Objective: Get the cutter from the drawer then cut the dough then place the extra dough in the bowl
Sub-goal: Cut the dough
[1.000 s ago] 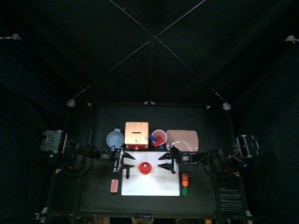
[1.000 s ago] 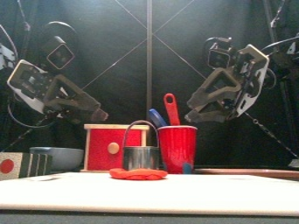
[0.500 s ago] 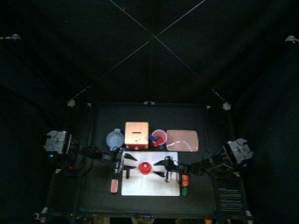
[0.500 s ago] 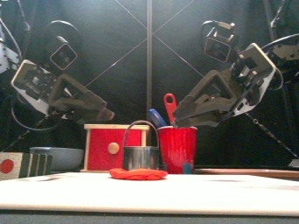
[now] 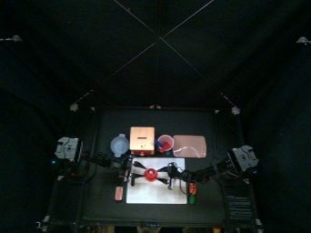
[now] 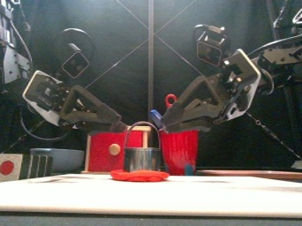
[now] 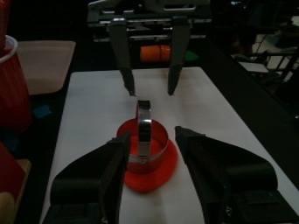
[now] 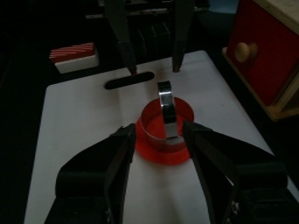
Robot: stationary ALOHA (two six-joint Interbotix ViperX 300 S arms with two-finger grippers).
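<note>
1 cutter (image 6: pixel 143 161) stands upright on 1 red dough disc (image 6: pixel 139 175) mid-board (image 6: pixel 236 190), out of the drawer and apparently set for pressing. Left gripper (image 7: pixel 149 138) is at its 9 o'clock and right gripper (image 8: pixel 160 129) at its 3 o'clock. Both have fingers spread and empty, likely bracketing the cutter. 1 bowl (image 6: pixel 69 161) at the board's 10 o'clock is for scraps.

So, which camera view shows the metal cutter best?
The front view: the cutter stands near and large on the dough, wire handle clear. Both wrist views look down on it; in the top view it is tiny.
</note>
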